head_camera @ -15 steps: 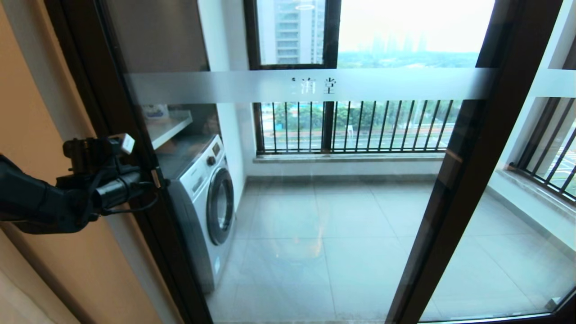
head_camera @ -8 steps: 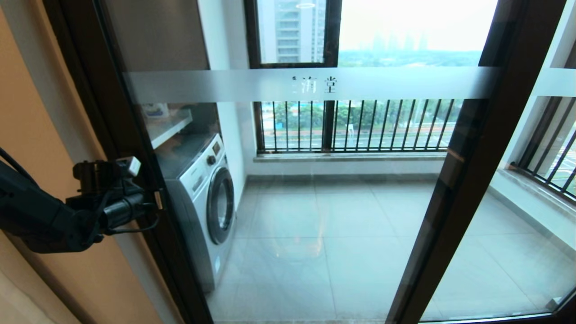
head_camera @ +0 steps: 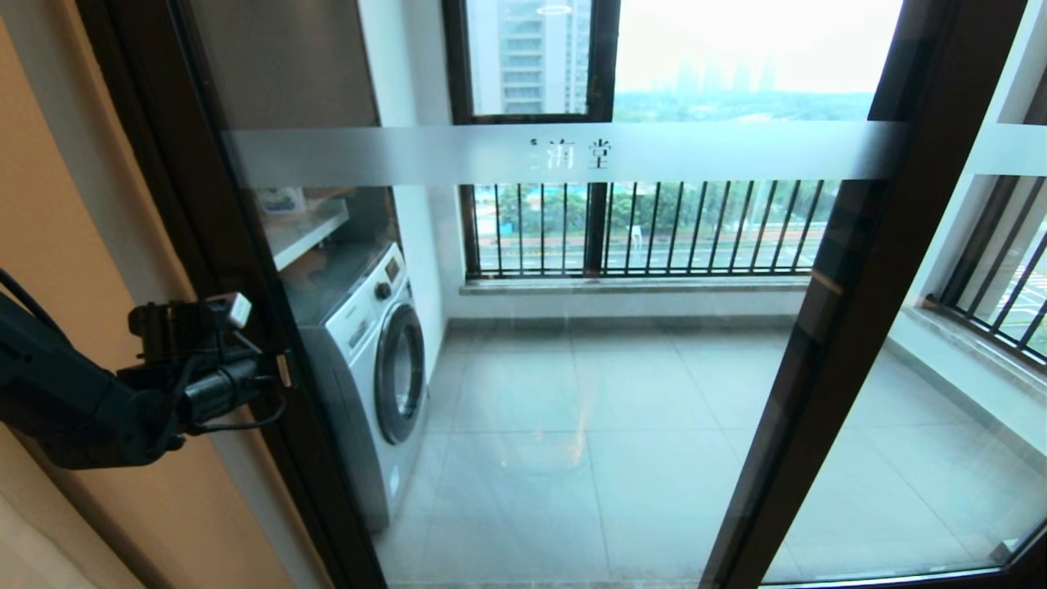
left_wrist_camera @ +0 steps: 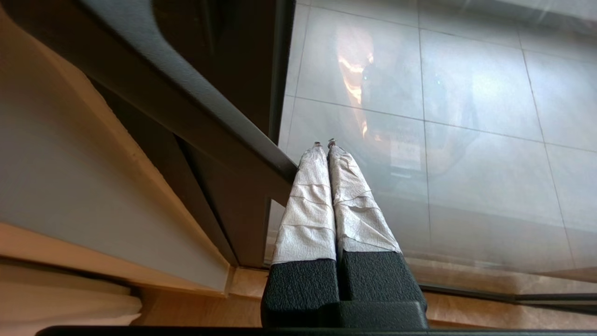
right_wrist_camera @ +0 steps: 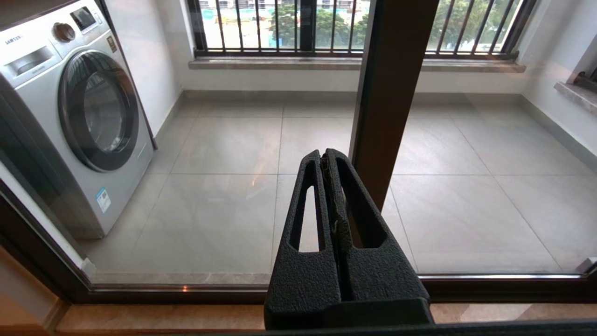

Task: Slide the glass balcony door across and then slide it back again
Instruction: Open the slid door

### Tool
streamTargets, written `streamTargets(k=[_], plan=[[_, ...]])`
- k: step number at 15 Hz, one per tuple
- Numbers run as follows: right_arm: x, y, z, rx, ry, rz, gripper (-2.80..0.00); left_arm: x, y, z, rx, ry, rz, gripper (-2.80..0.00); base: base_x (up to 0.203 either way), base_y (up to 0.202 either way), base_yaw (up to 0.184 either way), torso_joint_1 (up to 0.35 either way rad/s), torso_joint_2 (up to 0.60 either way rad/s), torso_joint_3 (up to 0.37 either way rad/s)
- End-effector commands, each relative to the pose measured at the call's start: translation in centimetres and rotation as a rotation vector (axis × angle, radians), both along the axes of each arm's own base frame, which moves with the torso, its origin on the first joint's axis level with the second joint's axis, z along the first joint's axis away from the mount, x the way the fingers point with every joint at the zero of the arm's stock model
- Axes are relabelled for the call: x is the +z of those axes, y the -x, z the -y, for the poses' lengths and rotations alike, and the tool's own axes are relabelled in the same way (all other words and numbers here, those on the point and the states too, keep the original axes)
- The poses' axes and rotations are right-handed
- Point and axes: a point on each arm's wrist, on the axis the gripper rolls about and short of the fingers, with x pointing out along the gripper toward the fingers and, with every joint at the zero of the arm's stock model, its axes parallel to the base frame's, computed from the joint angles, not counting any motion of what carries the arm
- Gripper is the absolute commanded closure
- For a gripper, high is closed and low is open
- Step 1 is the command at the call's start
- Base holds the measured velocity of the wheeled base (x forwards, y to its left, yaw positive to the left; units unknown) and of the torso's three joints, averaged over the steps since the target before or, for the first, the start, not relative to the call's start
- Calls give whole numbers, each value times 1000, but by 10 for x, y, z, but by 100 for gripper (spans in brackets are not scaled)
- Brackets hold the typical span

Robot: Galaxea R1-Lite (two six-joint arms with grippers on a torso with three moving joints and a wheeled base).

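Note:
The glass balcony door (head_camera: pixel 572 154) fills the head view, its frosted band bearing two characters between dark brown stiles. My left gripper (head_camera: pixel 282 370) is shut and empty. Its white-wrapped fingers (left_wrist_camera: pixel 310 205) lie against the glass right beside the door's left stile (left_wrist_camera: pixel 224 116), about mid-height. In the left wrist view the gripper (left_wrist_camera: pixel 324 143) points down along the pane. My right gripper (right_wrist_camera: pixel 323 153) is out of the head view. It is shut on nothing, low down before the glass and aimed toward the door's right stile (right_wrist_camera: pixel 387 93).
Behind the glass are a washing machine (head_camera: pixel 376 360) under a shelf (head_camera: pixel 307 229), a tiled balcony floor and the black outer window with railing bars (head_camera: pixel 638 229). A plain-banded glass panel (head_camera: pixel 998 151) overlaps at right. An orange wall (head_camera: pixel 49 204) flanks the left stile.
My left gripper has dropped lower along the door's left stile, staying shut. The door itself has hardly shifted.

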Motion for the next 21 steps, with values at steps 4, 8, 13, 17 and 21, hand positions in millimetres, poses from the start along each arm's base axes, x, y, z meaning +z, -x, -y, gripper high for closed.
streamTargets(k=[4,8,13,17,21], plan=[[0,0,0,1,0,-1,0,-6,-1,-19,52,-3,3,0,0,0,0,0,0,0],[0,0,0,1,1,-1,0,-15,-2,-32,75,-27,2,0,0,0,0,0,0,0],[0,0,0,1,1,-1,0,-22,1,-39,92,-21,-21,0,0,0,0,0,0,0],[0,0,0,1,1,-1,0,-25,1,-44,106,-21,-27,0,0,0,0,0,0,0],[0,0,0,1,0,-1,0,-24,2,-50,119,-20,-22,0,0,0,0,0,0,0]])
